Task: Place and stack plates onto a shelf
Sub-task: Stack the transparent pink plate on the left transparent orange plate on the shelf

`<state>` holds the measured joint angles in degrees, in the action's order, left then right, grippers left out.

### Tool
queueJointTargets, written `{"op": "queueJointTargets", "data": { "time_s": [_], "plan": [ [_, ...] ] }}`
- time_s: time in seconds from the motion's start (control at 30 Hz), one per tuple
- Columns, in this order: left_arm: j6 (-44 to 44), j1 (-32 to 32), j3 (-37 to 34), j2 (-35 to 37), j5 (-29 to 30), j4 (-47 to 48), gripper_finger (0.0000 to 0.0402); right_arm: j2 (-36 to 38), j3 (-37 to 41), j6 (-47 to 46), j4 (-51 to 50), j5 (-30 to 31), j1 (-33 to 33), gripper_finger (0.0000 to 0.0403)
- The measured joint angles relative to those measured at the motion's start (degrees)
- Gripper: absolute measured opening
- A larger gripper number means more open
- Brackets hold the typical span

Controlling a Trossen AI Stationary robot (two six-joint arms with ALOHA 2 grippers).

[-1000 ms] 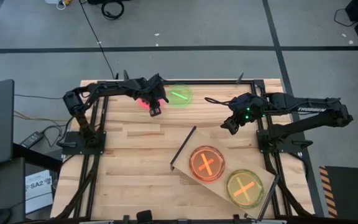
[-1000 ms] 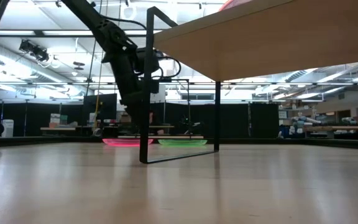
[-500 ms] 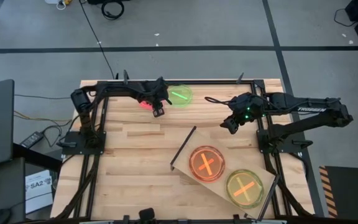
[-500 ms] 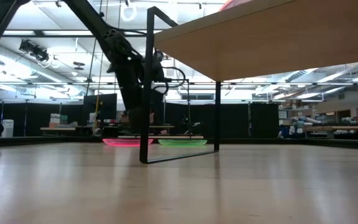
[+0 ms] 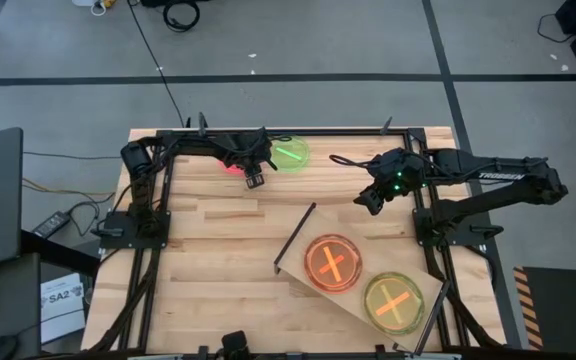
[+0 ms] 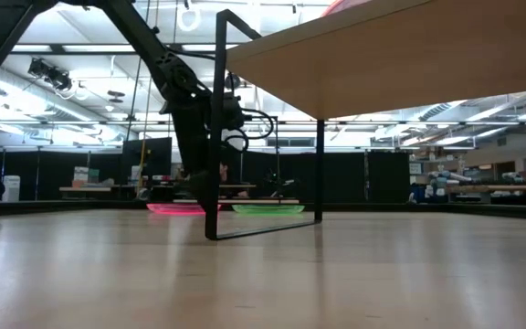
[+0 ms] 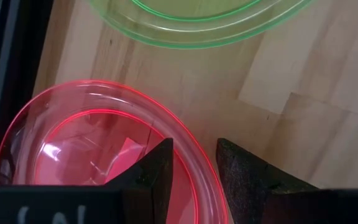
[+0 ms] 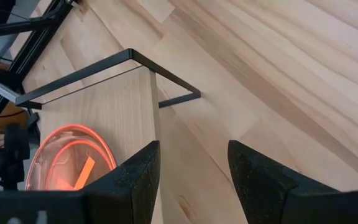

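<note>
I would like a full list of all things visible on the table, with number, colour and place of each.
pink plate: one, neon pink, far edge of the table, its rim between the left gripper's fingers.
green plate: one, neon green, on the table at the far edge, beside the pink plate.
orange plate: one, orange with a bright cross, on the shelf.
yellow-green plate: one, yellow-green with an orange cross, on the shelf, at its near end.
shelf: one, light wood on black legs, set at an angle on the near right part of the table.
table: one, light wooden planks.
left gripper: one, dark, straddling the pink plate's rim.
right gripper: one, dark, open, above the table by the shelf's far end.
</note>
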<state>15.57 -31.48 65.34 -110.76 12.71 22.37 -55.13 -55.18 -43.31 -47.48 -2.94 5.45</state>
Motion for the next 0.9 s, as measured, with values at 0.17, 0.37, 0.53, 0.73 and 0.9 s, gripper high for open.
{"op": "queueJointTargets", "data": {
  "time_s": [0.17,0.37,0.53,0.73,0.9],
  "plan": [
    [0.07,-0.07,-0.02,-0.02,0.02,-0.02,0.0126,0.0,0.0,0.0,0.3,0.0,0.0,0.0194],
    [0.09,-0.09,-0.09,-0.06,-0.23,0.02,0.0086,0.0,0.0,0.0,0.3,-0.02,0.0,0.0194],
    [0.13,-0.07,-0.11,-0.11,-0.26,0.04,0.0047,0.0,0.0,0.0,0.3,-0.02,0.0,0.0194],
    [0.26,-0.19,-0.11,-0.22,0.68,-0.51,0.0014,0.0,0.0,0.0,0.3,-0.04,0.0,0.0194],
    [0.26,0.08,0.03,-0.24,2.94,0.24,0.0008,0.0,0.0,0.0,0.28,-0.04,0.0,0.0194]
  ]
}}
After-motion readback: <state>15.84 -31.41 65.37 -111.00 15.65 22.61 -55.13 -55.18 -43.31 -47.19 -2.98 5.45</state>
